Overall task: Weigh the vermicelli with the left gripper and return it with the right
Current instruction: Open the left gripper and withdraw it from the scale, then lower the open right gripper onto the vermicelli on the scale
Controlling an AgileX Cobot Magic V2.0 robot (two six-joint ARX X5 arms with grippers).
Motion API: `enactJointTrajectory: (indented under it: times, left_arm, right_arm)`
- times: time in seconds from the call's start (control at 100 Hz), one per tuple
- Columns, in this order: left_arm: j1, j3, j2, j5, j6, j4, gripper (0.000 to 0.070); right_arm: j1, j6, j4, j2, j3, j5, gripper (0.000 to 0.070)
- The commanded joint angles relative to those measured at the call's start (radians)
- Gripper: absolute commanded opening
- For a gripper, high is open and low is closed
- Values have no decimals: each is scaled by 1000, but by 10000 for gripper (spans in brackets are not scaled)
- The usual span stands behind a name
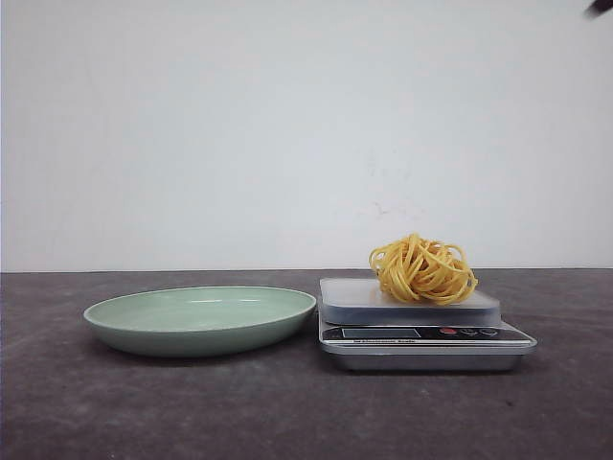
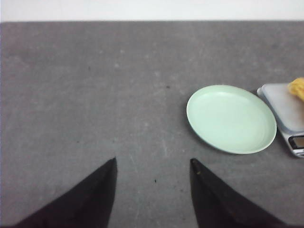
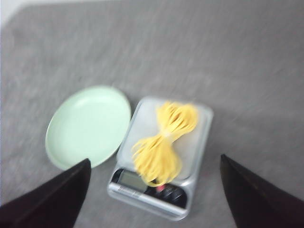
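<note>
The vermicelli, a yellow nest of thin strands, rests on the platform of a silver kitchen scale. To its left in the front view lies the empty pale green plate. My left gripper is open over bare table, well away from the plate, with nothing between its black fingers. My right gripper hangs open high above the scale, its fingers wide on either side of the vermicelli, which shows blurred. Only a dark tip of an arm shows at the front view's top right corner.
The dark grey tabletop runs to a white wall behind. Plate and scale sit side by side, nearly touching. The scale's display and buttons face the front.
</note>
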Motion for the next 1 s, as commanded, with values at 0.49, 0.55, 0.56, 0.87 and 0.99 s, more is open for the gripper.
enactJointTrajectory:
  times: [0.49, 0.55, 0.56, 0.87, 0.99]
  left_arm:
    - [-6, 10, -4, 2, -24, 13, 273]
    - [-6, 10, -4, 2, -24, 13, 273]
    - [-6, 10, -4, 2, -24, 13, 273]
    - [-6, 10, -4, 2, -24, 13, 273]
    - [-6, 10, -4, 2, -24, 12, 273]
  right_arm:
    - [150, 115, -60, 620, 250, 89, 533]
    - [145, 115, -63, 653, 260, 94, 533]
    - [143, 115, -62, 657, 260, 95, 533]
    - [115, 127, -27, 762, 260, 89, 533]
    - [108, 127, -10, 790, 261, 83, 521]
